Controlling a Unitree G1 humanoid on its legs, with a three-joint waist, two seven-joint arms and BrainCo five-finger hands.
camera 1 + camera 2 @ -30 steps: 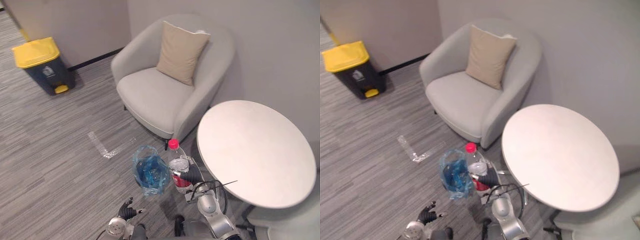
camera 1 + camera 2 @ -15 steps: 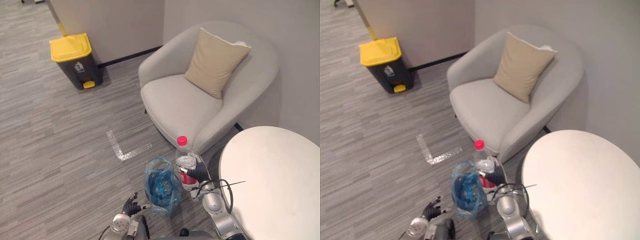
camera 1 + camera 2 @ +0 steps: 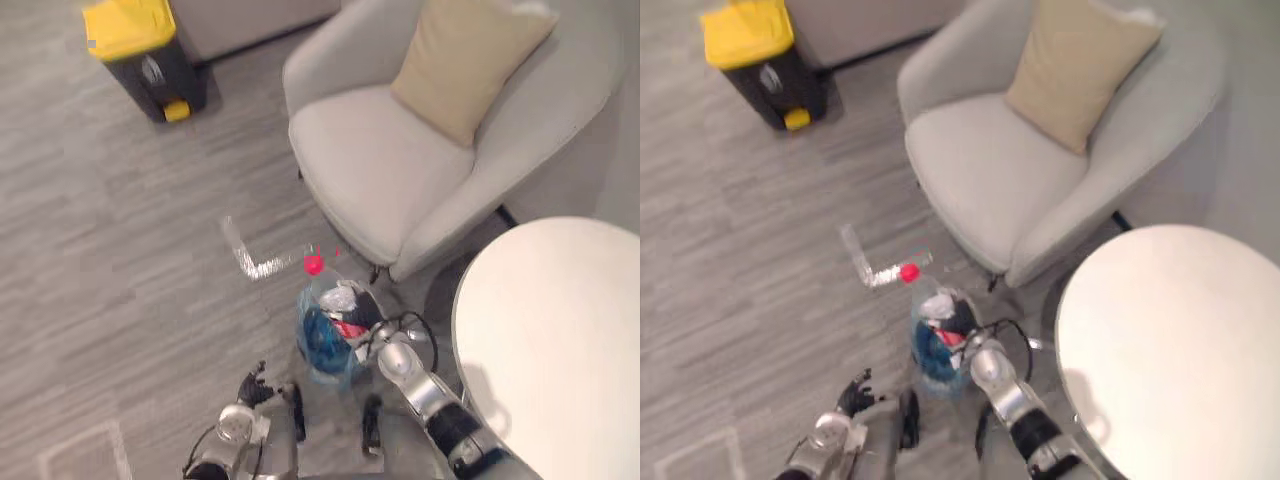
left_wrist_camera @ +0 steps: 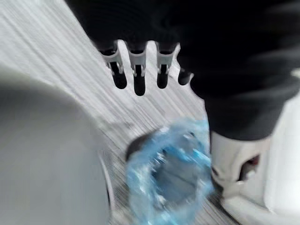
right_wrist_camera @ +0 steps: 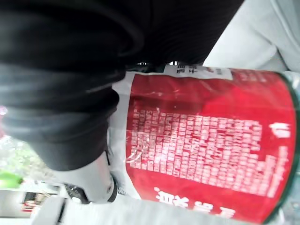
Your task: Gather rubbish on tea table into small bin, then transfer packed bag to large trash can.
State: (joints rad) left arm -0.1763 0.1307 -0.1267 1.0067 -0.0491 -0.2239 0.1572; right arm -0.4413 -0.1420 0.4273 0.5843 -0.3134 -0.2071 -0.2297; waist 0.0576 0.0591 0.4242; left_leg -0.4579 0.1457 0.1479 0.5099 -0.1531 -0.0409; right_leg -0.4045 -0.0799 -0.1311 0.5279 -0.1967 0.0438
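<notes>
A clear plastic bottle [image 3: 338, 300] with a pink cap [image 3: 314, 264] and a red label [image 5: 206, 154] is in my right hand [image 3: 360, 312], whose fingers are curled round its middle. The bottle leans with its cap toward the far left, just above the small bin lined with a blue bag [image 3: 322, 348] on the floor. My left hand [image 3: 254, 386] hangs low beside the bin, fingers [image 4: 136, 70] relaxed and holding nothing; its wrist view looks down on the blue bag [image 4: 168, 173]. The round white tea table [image 3: 560, 340] stands at the right with a bare top.
A dark trash can with a yellow lid [image 3: 130, 22] stands at the far left by the wall. A grey armchair [image 3: 380, 170] with a beige cushion [image 3: 470, 60] is close behind the bin. An L of tape [image 3: 250, 258] marks the carpet.
The camera has tipped downward, shifting the whole picture. The bottle has gone from upright beside the bin to leaning over the blue bag, still in my right hand.
</notes>
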